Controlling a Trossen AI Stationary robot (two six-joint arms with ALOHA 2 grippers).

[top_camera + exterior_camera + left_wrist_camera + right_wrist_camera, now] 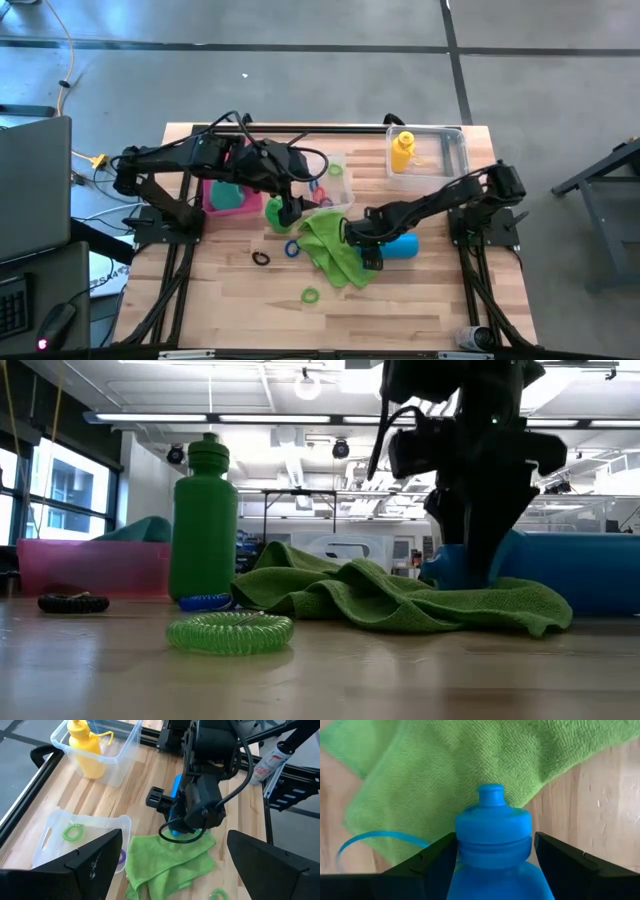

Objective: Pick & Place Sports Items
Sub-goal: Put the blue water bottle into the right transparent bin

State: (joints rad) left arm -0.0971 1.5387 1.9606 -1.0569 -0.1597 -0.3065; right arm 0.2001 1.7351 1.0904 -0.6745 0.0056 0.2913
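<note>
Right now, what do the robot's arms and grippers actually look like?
Both arms are matte black, built of jointed segments with black cables looping along them. The left gripper ends in two broad, flat dark fingers; the right gripper has similar dark, wedge-like fingers. No markings are readable.

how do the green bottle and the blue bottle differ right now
The green bottle stands upright on the table, while the blue bottle lies on its side. The green bottle is free of any grip; the blue bottle sits between the fingers of the right gripper. The blue bottle's cap reaches the lime green towel. Both have screw-on spout caps.
</note>
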